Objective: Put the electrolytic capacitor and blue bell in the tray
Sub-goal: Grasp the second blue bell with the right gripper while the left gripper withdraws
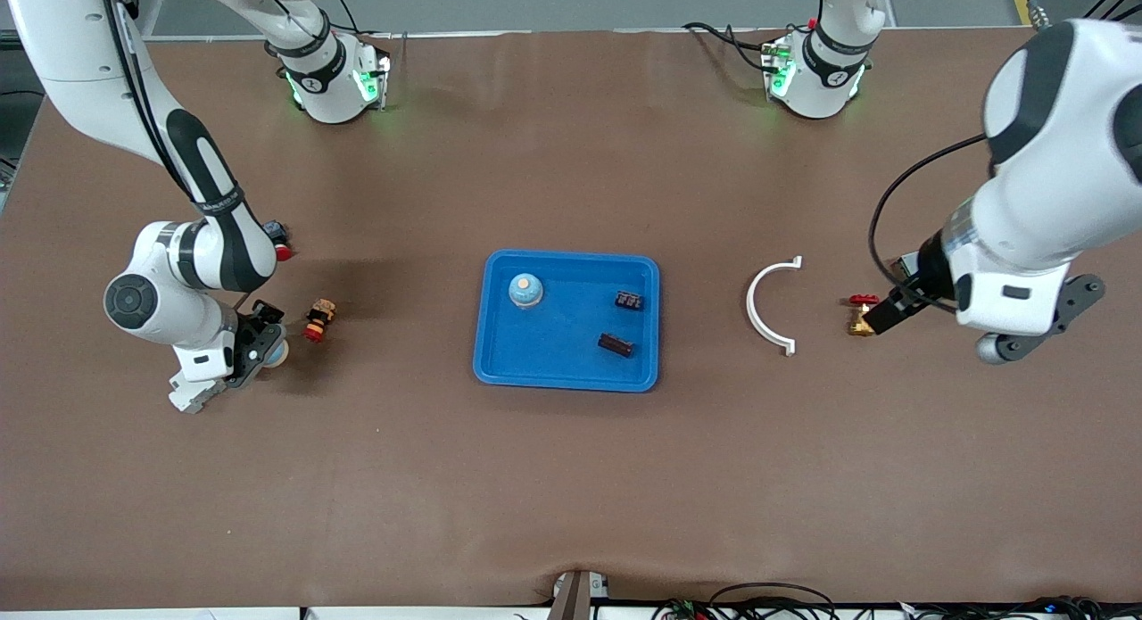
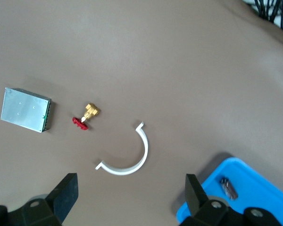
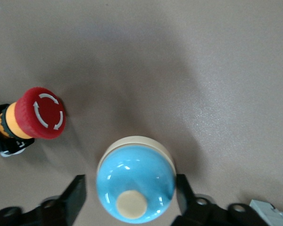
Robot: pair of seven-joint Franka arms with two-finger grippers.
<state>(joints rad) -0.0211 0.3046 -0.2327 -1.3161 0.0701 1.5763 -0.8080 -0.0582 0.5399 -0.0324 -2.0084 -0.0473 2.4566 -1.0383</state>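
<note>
Tray (image 1: 566, 379) mid-table, well apart from both arms; inside, a blue bell (image 1: 525, 290) and two small dark parts (image 1: 615, 344), (image 1: 629, 300), all clear of the rim

Right gripper (image 1: 260, 352) at its end of the table, fingers spread around a second bell (image 3: 134, 186), red push-button (image 3: 40, 113) just beside

Left gripper (image 1: 879, 317) open over brass valve (image 1: 861, 315), white half-ring (image 1: 772, 306) toward tray

Metal box (image 2: 26, 109) shows in full in left wrist view only

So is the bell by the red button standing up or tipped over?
Standing up: the bell sits on its cream base, knob on top, between the right gripper's open jaws.
</note>
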